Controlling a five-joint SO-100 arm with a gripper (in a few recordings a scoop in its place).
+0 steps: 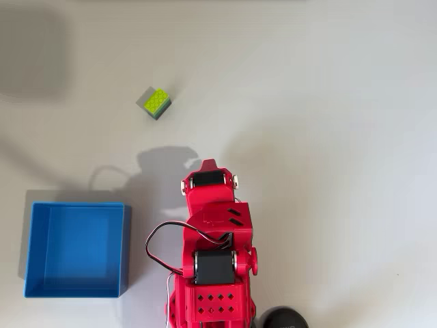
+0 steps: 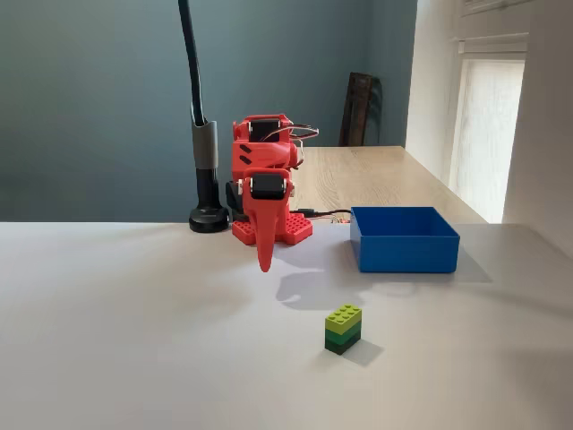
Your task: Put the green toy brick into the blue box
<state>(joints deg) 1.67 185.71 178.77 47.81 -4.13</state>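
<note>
On the white table (image 2: 107, 340), the small lime-green studded plastic brick (image 2: 343, 328) sits well apart from the bright blue shallow square plastic box (image 2: 405, 251), nearer the camera in the fixed view. Beside the box, the red arm's gripper (image 2: 265, 260) hangs point-down, fingers together, gripping nothing.

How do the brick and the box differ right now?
The brick is tiny and lime green with darker sides; the box is far larger and bright blue. The brick is a solid studded block; the box is a shallow open tray holding nothing. Both rest on the table, apart from each other and untouched.
</note>
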